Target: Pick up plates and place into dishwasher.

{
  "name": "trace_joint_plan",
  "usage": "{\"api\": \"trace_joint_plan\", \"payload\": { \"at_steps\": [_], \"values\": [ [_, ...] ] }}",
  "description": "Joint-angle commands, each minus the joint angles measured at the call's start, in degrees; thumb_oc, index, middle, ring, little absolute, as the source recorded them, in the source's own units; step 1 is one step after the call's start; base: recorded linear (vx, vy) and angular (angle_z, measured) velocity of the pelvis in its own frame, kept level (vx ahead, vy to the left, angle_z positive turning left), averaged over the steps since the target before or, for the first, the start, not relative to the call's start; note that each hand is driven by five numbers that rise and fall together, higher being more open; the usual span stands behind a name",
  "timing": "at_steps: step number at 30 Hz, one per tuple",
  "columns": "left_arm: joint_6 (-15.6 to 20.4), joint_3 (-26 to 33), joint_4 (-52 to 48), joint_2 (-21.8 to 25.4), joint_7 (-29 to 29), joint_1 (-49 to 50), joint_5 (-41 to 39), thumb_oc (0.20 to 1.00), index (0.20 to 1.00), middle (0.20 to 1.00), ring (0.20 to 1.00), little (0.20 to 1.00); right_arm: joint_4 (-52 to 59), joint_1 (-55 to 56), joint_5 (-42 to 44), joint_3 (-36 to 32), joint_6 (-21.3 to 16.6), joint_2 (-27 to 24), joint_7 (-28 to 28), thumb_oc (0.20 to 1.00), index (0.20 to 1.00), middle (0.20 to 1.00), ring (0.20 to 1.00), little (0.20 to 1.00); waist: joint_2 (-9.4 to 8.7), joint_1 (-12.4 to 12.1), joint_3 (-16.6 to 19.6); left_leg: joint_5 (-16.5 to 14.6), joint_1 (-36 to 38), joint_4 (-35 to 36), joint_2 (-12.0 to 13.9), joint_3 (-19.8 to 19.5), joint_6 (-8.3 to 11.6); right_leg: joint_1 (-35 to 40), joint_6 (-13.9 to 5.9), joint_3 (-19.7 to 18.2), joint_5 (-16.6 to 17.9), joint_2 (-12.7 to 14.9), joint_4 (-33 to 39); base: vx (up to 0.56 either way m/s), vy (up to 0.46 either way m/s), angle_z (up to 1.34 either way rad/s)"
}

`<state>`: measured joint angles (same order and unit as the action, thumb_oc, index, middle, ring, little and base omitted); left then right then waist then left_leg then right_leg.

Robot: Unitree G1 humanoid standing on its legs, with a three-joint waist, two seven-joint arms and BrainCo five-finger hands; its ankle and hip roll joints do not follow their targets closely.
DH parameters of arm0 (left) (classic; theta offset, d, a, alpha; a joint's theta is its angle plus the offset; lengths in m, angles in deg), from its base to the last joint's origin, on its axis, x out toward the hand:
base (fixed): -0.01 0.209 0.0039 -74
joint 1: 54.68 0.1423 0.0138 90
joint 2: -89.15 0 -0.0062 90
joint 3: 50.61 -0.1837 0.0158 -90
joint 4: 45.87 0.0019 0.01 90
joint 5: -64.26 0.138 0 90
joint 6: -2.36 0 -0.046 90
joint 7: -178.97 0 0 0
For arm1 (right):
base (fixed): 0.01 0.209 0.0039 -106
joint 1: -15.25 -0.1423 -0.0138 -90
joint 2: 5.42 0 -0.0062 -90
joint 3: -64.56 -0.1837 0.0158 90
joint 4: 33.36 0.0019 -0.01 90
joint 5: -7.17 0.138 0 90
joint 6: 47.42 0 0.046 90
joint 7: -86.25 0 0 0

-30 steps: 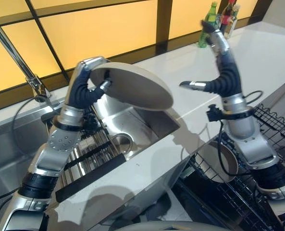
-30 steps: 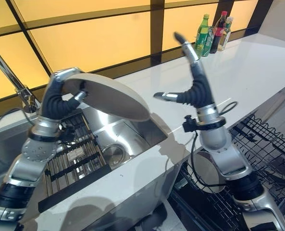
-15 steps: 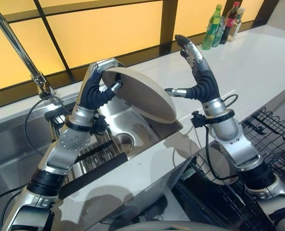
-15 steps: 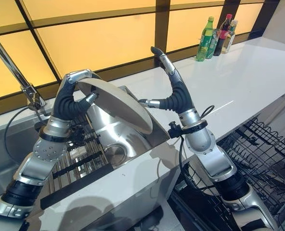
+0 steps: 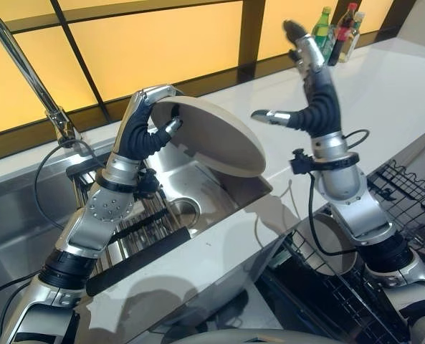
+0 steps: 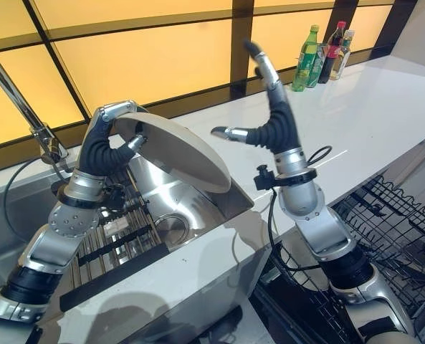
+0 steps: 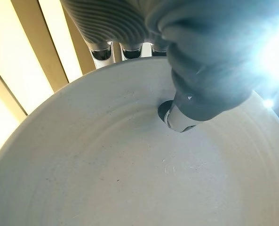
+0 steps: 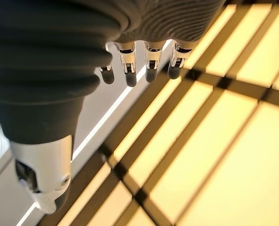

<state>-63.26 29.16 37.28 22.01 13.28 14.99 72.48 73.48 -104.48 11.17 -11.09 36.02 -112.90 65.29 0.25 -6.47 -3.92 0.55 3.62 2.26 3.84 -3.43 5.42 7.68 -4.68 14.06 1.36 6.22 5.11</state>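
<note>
A large beige plate (image 5: pixel 213 136) is held up, tilted, over the steel sink (image 5: pixel 219 188). My left hand (image 5: pixel 142 129) is shut on its far rim, fingers over the edge and thumb (image 7: pixel 181 117) pressed on the plate's face (image 7: pixel 130 174). My right hand (image 5: pixel 314 93) is raised over the white counter (image 5: pixel 384 93) to the right of the plate, open, fingers straight up and thumb pointing at the plate, apart from it. A second plate (image 5: pixel 325 240) stands in the black dishwasher rack (image 5: pixel 406 193) at the lower right.
A tall tap (image 5: pixel 26 72) rises at the sink's left. A slatted drying rack (image 5: pixel 133 229) lies across the sink's left part. Three bottles (image 5: pixel 337 32) stand at the counter's far end by the amber window panes (image 5: pixel 169 43).
My right hand has moved right and up, away from the plate's edge. The plate has tipped a little flatter in my left hand.
</note>
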Motion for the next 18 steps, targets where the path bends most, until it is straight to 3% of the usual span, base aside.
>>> {"api": "trace_joint_plan", "payload": {
  "at_steps": [1,9,14,18],
  "values": [
    [-0.1,-2.8,7.2,2.6,4.1,-7.3,0.2,0.200,0.200,0.200,0.200,0.200,0.5,-3.8,1.5,-2.1,-2.4,-2.2,-2.2,1.000,1.000,1.000,1.000,1.000,0.31,1.1,4.7,0.4,-3.6,0.1,1.8,2.2,0.46,-2.8,-1.93,-0.6,-8.3,2.4,-10.9,0.00,0.000,0.00],
    [-1.2,-3.2,14.3,1.4,5.7,-8.1,0.3,0.200,0.200,0.200,0.200,0.200,-1.8,-3.4,2.9,-5.2,-3.1,-2.5,-4.6,1.000,1.000,1.000,1.000,1.000,0.41,2.5,5.3,0.1,-3.2,0.1,2.1,3.1,0.51,-2.9,-1.98,-1.6,-8.0,2.2,-10.6,0.01,-0.006,-0.04],
    [-0.2,-2.7,16.4,1.1,6.3,-7.9,0.9,0.200,0.200,0.200,0.200,0.200,-0.3,-2.2,8.6,-3.9,-2.9,-1.6,3.6,1.000,1.000,1.000,1.000,1.000,0.42,3.0,5.3,0.0,-3.1,-0.1,2.2,3.5,0.48,-3.2,-1.95,-2.1,-8.0,2.2,-10.9,0.00,-0.001,-0.07],
    [-0.2,-3.8,16.7,-0.5,7.1,-9.0,1.9,0.200,0.200,0.200,0.200,0.200,0.4,-2.4,10.0,0.1,-0.6,0.4,9.4,1.000,1.000,1.000,1.000,1.000,0.17,3.0,5.3,0.1,-3.1,-0.1,2.4,3.5,0.59,-3.2,-1.87,-2.2,-8.0,2.1,-10.9,0.00,-0.008,-0.06]
  ]
}}
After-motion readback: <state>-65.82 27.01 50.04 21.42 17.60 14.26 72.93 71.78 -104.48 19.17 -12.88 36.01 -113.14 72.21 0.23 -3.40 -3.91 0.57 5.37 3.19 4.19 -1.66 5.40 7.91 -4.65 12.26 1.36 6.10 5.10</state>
